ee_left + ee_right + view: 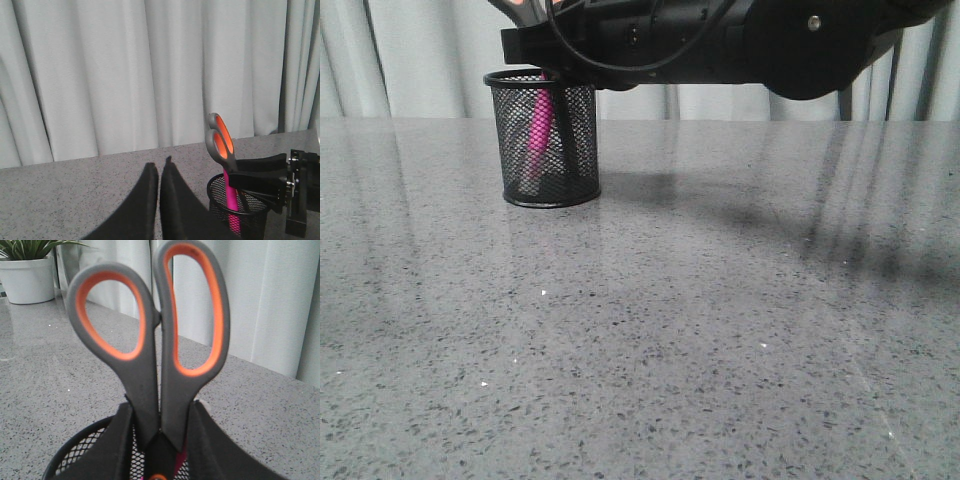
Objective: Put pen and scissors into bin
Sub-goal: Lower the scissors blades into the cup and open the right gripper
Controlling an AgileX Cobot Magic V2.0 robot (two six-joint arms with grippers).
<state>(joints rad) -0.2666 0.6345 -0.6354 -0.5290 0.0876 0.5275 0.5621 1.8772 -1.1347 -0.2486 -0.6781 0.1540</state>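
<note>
1. Right wrist view is showing, nearest, the right gripper [160, 440] closing on the scissors [155, 345] just below the handles, its two black fingers [112, 450] pressing the shanks from either side.
2. The scissors are standing upright, loops up, blades pointing down into the bin [75, 455]; the orange pivot dot is just showing at the frame's lower edge.
3. They are looking stiff and fairly light, with smooth grey handles that could be slipping in a loose pinch; holding at the shanks near the pivot, as now, is seeming the soundest spot.
4. The pen [539, 118] is already sitting inside the bin [542, 140], leaning, its magenta body showing through the mesh; it is looking light and rigid.
5. Left wrist view is showing the left gripper [159, 172] with its fingers nearly touching and holding nothing, near the bin [240, 210] but apart from it.
6. The bin is standing upright on the grey counter [720, 330]; being light mesh, it could be tipping if the blades snag.
7. Farthest, a curtain [125, 75] and a potted plant [27, 265] are standing behind.
</note>
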